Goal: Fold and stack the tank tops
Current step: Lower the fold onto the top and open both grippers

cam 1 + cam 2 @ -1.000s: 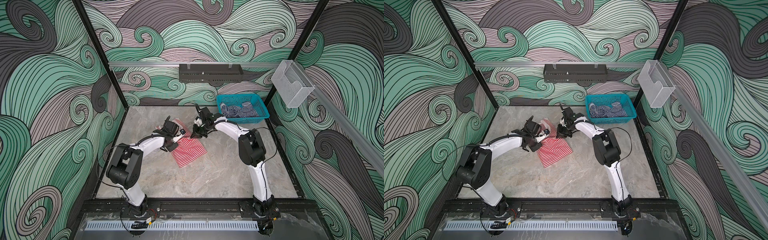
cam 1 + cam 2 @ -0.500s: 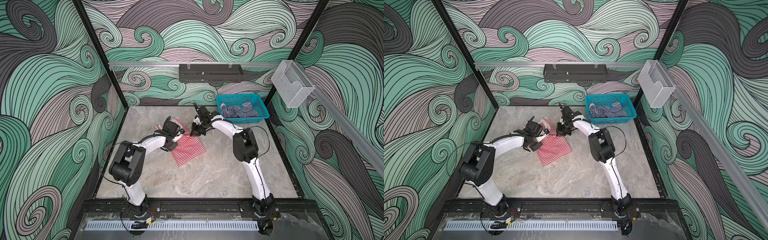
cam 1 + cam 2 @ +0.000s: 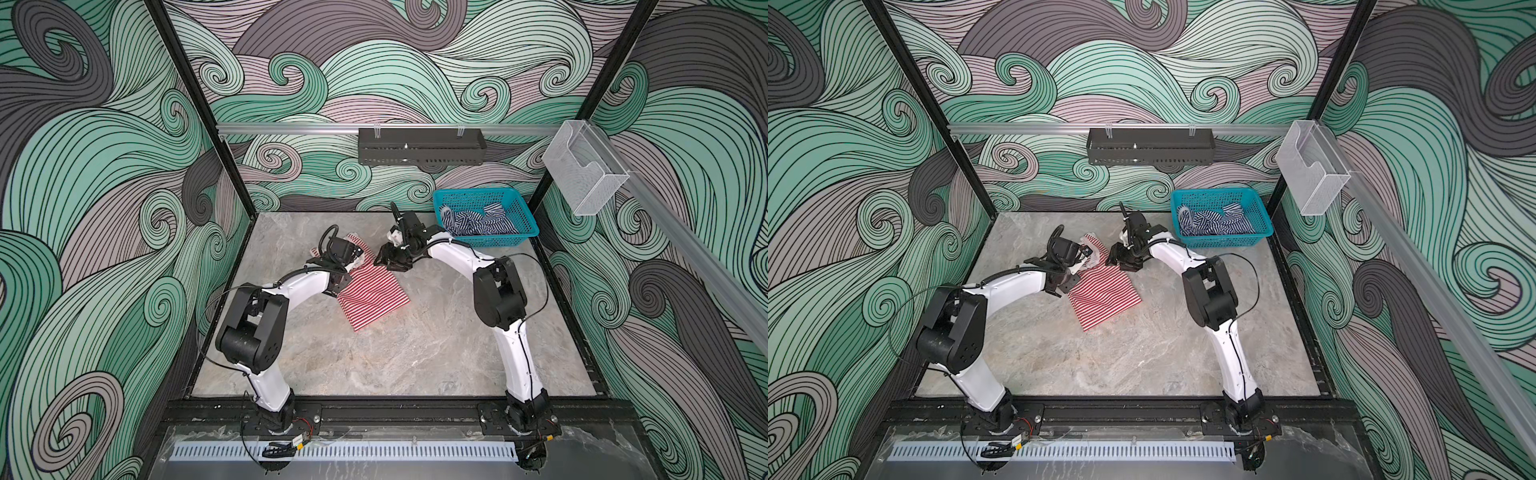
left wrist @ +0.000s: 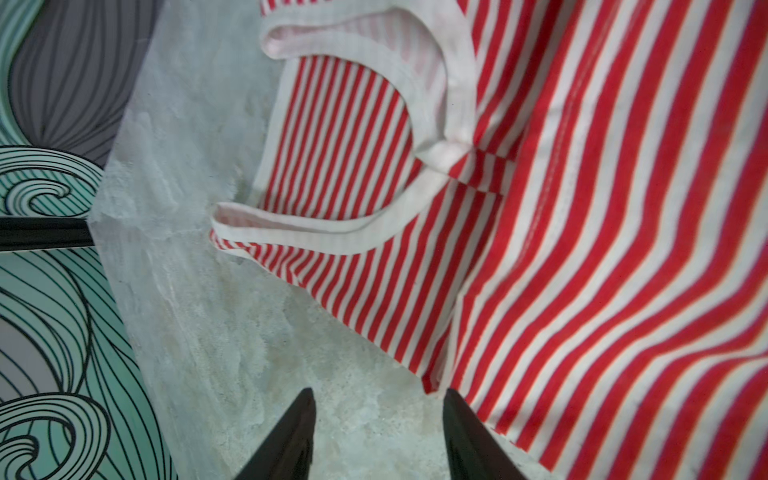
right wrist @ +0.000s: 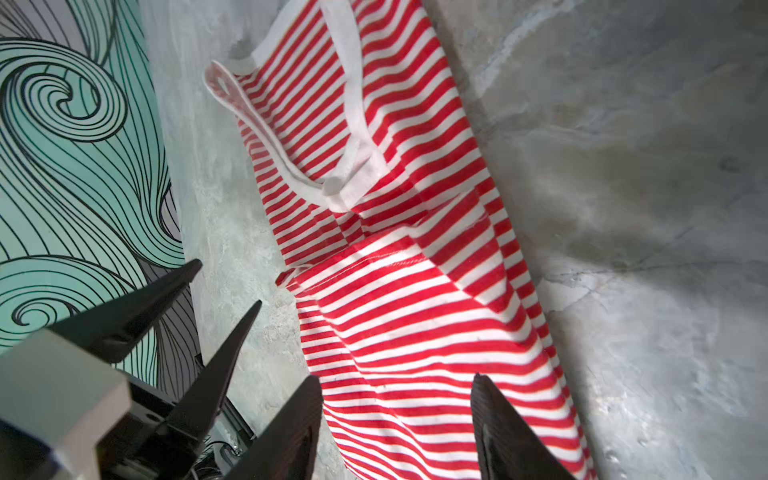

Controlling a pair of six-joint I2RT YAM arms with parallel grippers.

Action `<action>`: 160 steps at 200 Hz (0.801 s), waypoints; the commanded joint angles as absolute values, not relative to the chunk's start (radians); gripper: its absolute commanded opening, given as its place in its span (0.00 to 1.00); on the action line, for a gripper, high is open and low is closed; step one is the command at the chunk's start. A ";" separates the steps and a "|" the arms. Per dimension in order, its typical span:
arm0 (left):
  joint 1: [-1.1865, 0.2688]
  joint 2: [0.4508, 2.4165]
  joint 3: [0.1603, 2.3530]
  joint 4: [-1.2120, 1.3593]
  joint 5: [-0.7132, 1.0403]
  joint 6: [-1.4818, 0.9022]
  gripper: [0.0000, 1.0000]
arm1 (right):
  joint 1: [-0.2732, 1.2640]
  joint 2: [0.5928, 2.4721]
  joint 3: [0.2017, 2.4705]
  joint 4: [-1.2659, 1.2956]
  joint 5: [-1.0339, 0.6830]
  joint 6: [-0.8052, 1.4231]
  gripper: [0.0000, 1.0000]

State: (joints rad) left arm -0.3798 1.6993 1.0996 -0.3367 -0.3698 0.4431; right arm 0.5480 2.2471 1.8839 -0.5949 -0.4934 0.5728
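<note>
Marble table (image 3: 374, 353); teal basket (image 3: 490, 240), back right corner, top views only, holding crumpled navy-and-white tank top (image 3: 478, 224); red-and-white tank top (image 3: 374, 297), folded, mid-table; left gripper (image 4: 378, 395), right gripper (image 5: 397, 378): jaws apart, shown by wrist views only, seemingly clear of cloth

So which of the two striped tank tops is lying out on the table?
The red-and-white tank top, partly folded on the table. The navy-and-white tank top is crumpled inside the teal basket.
</note>
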 commanded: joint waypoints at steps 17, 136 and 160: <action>-0.373 1.630 1.141 -0.440 -0.224 0.397 0.53 | 0.594 2.183 1.831 -0.548 -0.439 0.548 0.36; -0.374 1.941 1.297 -0.625 -0.178 0.389 0.35 | 0.564 2.498 2.123 -0.657 -0.374 0.583 0.00; -0.373 1.963 1.270 -0.591 -0.319 0.387 0.38 | 0.543 2.553 2.161 -0.686 -0.381 0.598 0.03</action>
State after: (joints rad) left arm -0.3752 1.9423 1.2850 -0.5720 -0.1677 0.3855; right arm 0.5652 2.5027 2.1151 -0.6182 -0.3988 0.5728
